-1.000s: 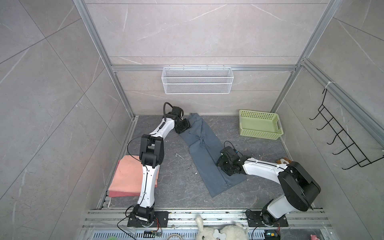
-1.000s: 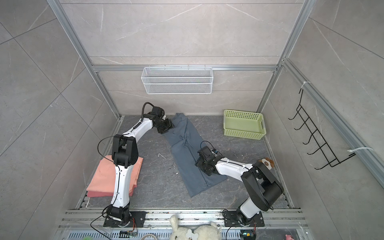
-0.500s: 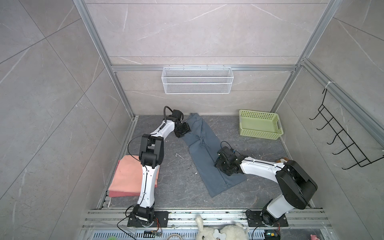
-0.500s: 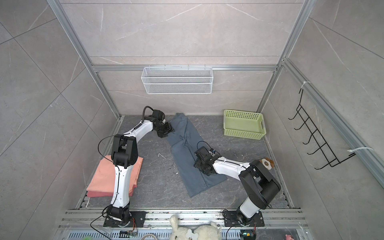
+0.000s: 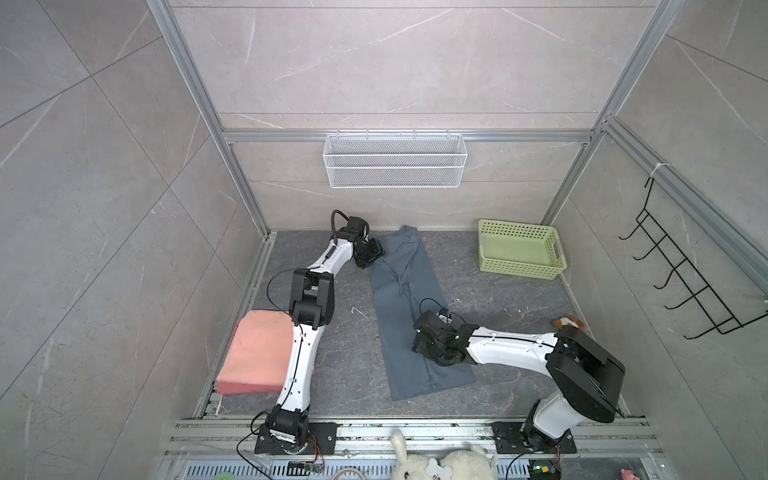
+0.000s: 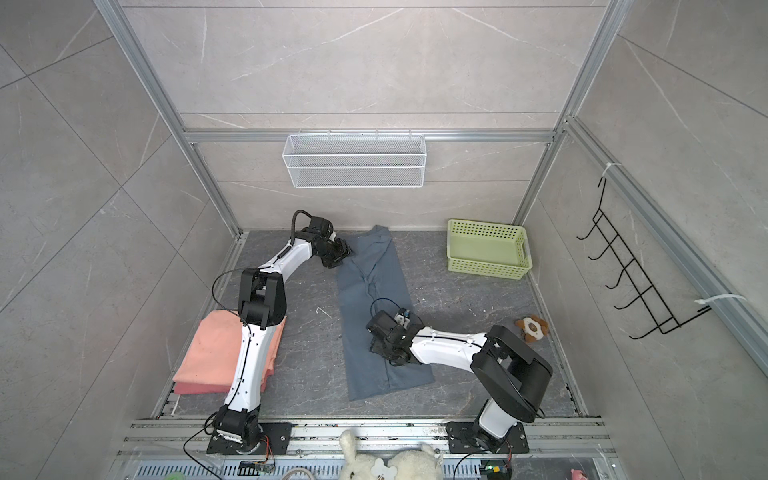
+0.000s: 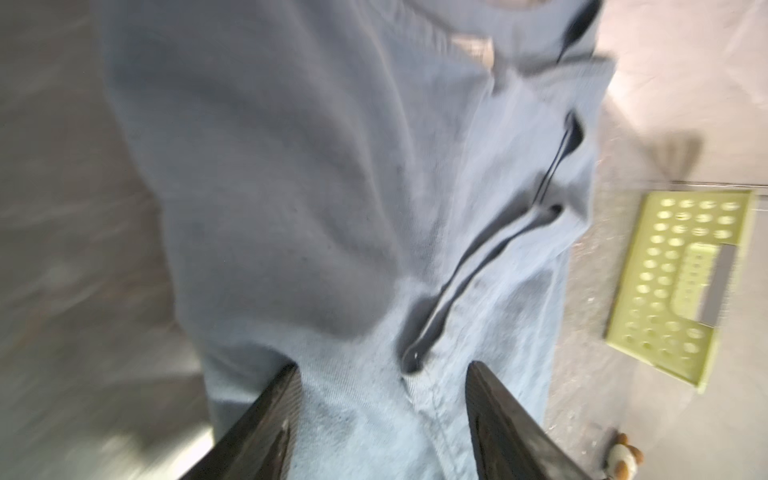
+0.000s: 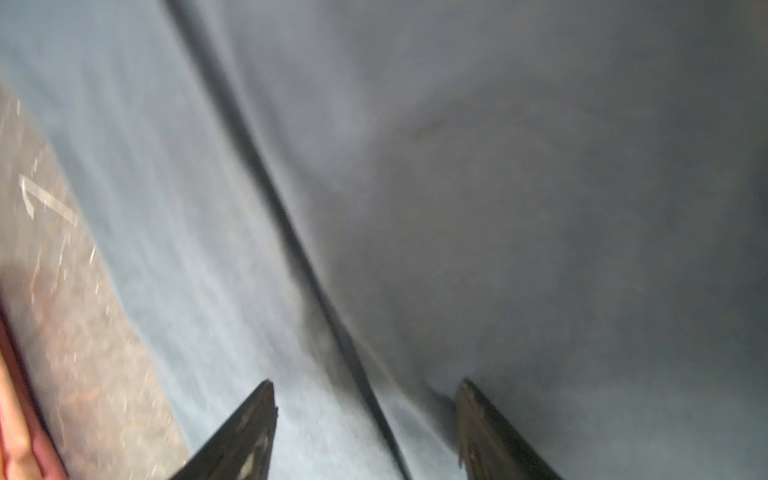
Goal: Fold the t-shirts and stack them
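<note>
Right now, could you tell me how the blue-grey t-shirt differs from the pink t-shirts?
The blue-grey t-shirt is one long narrow strip mid-table; the pink t-shirts are a compact folded stack at the left edge. The open left pincer and right pincer are at the blue-grey t-shirt, not the pink t-shirts. Both lie flat on the table.

Soft matt cotton cloth in the blue-grey shirt point(image 5: 399, 307), lightly creased along the middle. Same matt cloth in the folded pink shirts point(image 5: 257, 349) at near left. Pale green moulded plastic, perforated, with a faint sheen, for the basket point(image 5: 519, 272) at far right. Thin white-coated metal mesh for the wire basket point(image 5: 395, 176) on the far wall. Dark grey stone-look floor point(image 5: 340, 374), matt, scuffed with pale scratches. Dull-shining aluminium frame rails point(image 5: 291, 136). Smooth satin grey wall tiles point(image 5: 374, 62), veined white. Black coated wire for the hook rack point(image 5: 692, 270) at right. Fuzzy brown-and-white plush on the toy point(image 5: 566, 322). Smooth glossy white shells and matt black joints on the left arm point(image 5: 300, 353) and right arm point(image 5: 507, 351).
</note>
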`<move>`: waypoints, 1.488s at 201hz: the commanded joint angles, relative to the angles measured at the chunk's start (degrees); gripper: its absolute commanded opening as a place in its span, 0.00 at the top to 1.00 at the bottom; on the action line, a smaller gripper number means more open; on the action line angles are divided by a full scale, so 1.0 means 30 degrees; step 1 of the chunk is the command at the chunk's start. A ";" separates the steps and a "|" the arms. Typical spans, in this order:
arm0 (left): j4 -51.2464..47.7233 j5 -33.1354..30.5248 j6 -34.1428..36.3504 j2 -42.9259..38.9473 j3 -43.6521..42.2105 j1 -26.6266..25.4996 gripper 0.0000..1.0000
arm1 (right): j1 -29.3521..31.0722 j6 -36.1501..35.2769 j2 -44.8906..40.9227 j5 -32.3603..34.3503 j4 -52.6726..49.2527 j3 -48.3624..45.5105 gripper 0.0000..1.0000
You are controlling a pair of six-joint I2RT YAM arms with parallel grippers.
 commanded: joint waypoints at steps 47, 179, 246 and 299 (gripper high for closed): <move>0.0572 0.0391 -0.0692 0.1980 0.1209 -0.0530 0.34 | 0.1607 0.0567 0.5005 -0.3742 -0.4096 -0.0422 0.30; 0.2126 0.4247 0.0657 -0.1029 0.0843 0.0098 0.33 | 0.1659 -0.3342 0.0831 0.0070 -0.9648 0.5672 0.25; 0.2065 0.5363 0.1680 -0.7505 -0.5256 -0.0039 0.32 | 0.0272 -0.2744 -0.2918 0.2762 -0.8620 0.5492 0.22; 0.2223 0.2835 0.1947 -1.5682 -1.6897 -0.0812 0.25 | -0.4063 -0.3370 -0.6075 0.1042 -0.6037 0.1547 0.10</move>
